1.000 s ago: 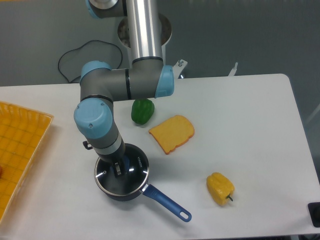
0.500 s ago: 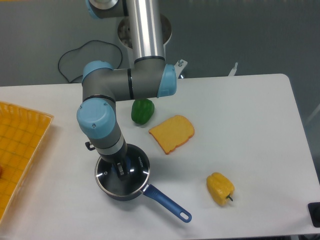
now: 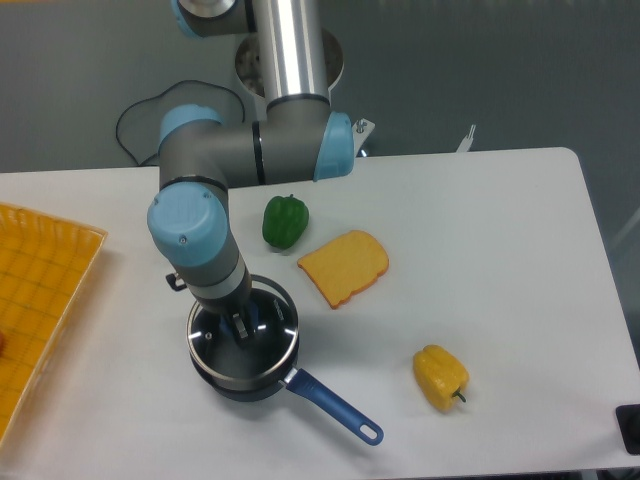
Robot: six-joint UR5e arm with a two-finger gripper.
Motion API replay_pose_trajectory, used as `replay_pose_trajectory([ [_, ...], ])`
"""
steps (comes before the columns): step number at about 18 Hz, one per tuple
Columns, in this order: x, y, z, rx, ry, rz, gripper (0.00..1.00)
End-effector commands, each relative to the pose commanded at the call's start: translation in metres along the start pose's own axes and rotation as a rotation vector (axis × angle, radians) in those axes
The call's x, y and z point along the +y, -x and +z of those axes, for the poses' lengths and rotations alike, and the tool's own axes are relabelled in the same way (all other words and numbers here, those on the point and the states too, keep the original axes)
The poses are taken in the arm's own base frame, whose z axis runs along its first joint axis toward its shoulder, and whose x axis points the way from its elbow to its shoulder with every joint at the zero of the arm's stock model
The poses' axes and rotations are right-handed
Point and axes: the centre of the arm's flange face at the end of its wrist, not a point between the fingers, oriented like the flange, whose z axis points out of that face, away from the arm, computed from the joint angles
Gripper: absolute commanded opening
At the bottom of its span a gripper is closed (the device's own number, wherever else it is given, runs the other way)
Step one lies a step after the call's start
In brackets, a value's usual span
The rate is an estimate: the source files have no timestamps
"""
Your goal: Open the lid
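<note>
The glass lid [image 3: 215, 352] with its metal rim hangs just above the dark blue saucepan [image 3: 262, 389] at the front left of the table, shifted slightly from the pan's rim. My gripper [image 3: 243, 329] points straight down onto the lid's centre and is shut on the blue knob [image 3: 254, 318], which shows only partly between the fingers. The pan's long blue handle [image 3: 335, 408] points toward the front right. The arm's wrist hides the rear edge of the lid.
A green pepper [image 3: 284, 221] and a slice of toast [image 3: 345, 266] lie just behind and to the right of the pan. A yellow pepper [image 3: 440, 377] sits at the front right. An orange tray [image 3: 40, 300] lies along the left edge.
The gripper has risen a little with the lid, which now stands off the saucepan's rim. The wrist has shifted slightly left and back. The pan stays in place.
</note>
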Motion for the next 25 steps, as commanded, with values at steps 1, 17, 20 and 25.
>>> replay_pose_trajectory([
  [1,0.005,0.000,-0.003,0.005,0.005,-0.006,0.44],
  [17,0.098,0.017,-0.025,0.023,0.002,0.130,0.44],
  [20,0.118,0.022,-0.017,0.034,0.001,0.163,0.45],
  [25,0.141,0.028,-0.011,0.038,-0.004,0.151,0.45],
])
